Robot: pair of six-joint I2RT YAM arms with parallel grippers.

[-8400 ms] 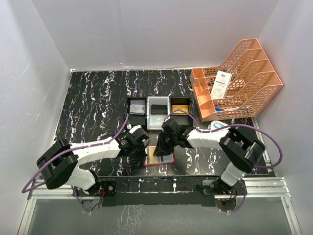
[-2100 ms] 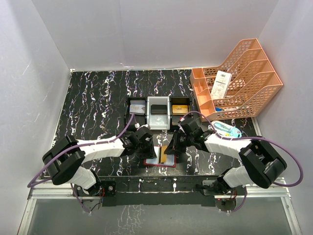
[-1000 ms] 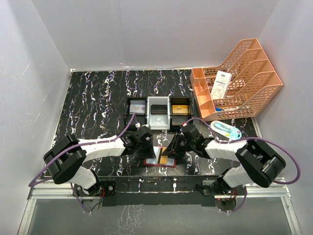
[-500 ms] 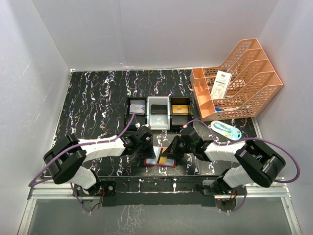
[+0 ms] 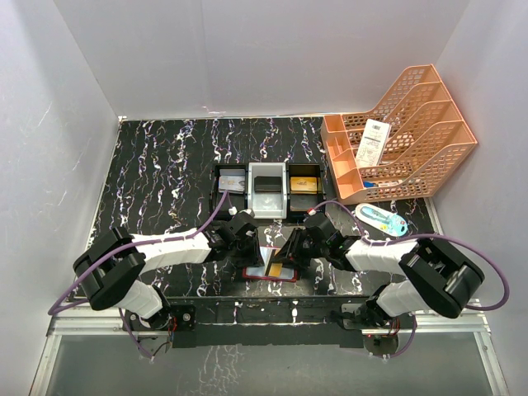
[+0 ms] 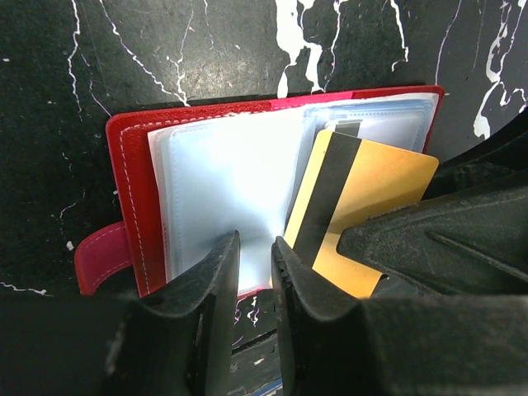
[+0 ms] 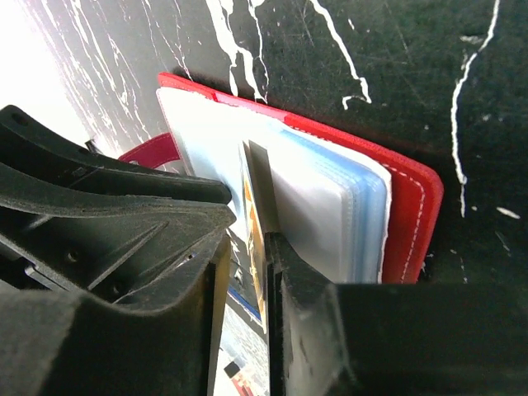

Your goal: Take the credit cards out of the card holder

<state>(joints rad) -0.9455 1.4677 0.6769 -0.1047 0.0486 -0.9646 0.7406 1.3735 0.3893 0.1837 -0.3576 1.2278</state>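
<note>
The card holder (image 5: 257, 275) lies open near the table's front edge, a red wallet (image 6: 128, 165) with clear sleeves. An orange-gold credit card (image 6: 379, 190) with a black stripe sticks partway out of its right-hand sleeves. My right gripper (image 7: 247, 247) straddles this card (image 7: 254, 214), which stands edge-on against one finger with a gap to the other. My left gripper (image 6: 256, 247) hovers at the near edge of the left sleeve, its fingers a little apart with nothing between them. From above, the left gripper (image 5: 250, 246) and the right gripper (image 5: 290, 252) meet over the wallet.
A black-and-white three-compartment tray (image 5: 268, 175) stands just behind the wallet, with cards in its side compartments. An orange mesh file rack (image 5: 396, 136) fills the back right. A blue-and-white object (image 5: 381, 219) lies behind the right arm.
Over the last second the right gripper has hardly moved over the wallet, and the orange-gold card now stands more upright. The left arm has hardly moved.
</note>
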